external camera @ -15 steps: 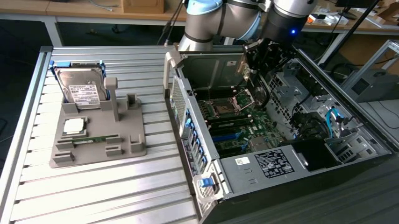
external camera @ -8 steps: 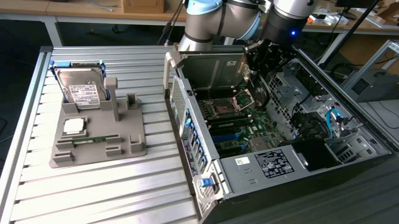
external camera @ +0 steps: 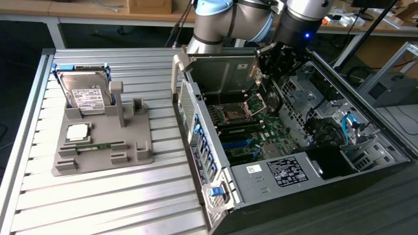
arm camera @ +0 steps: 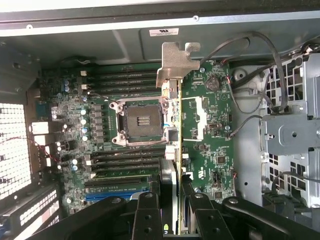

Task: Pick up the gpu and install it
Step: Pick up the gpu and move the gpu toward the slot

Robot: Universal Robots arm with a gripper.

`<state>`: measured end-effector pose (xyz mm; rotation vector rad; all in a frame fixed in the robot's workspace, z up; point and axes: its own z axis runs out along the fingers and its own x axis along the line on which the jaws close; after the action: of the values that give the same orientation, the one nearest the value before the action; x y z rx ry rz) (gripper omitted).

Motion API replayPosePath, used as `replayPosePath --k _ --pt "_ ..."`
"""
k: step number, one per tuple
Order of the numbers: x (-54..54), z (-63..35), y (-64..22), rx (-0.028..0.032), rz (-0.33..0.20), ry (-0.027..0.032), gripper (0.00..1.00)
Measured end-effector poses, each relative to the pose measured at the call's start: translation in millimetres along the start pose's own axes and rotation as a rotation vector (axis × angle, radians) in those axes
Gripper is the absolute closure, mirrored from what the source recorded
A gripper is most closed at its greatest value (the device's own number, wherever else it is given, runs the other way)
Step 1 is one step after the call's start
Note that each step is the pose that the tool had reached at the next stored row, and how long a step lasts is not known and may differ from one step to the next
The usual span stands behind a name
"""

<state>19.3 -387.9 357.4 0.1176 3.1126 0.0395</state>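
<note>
gripper (arm camera: 171, 194) pinched shut on the gpu (arm camera: 175, 62), card held edge-on above the motherboard (arm camera: 212, 125) inside the open pc case (external camera: 219, 73), just beside the cpu socket (arm camera: 141, 120).

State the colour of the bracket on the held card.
Silver-grey; the bracket on the card shows best in the wrist view.

A slatted metal table (external camera: 98, 196), wooden desks (external camera: 78, 9) behind, dark floor (external camera: 19, 58).
</note>
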Motion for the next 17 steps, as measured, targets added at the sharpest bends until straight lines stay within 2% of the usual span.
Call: replayPosePath --k 17 --pt "-2.9 3.9 0.1 0.0001 0.0 0.0 0.73"
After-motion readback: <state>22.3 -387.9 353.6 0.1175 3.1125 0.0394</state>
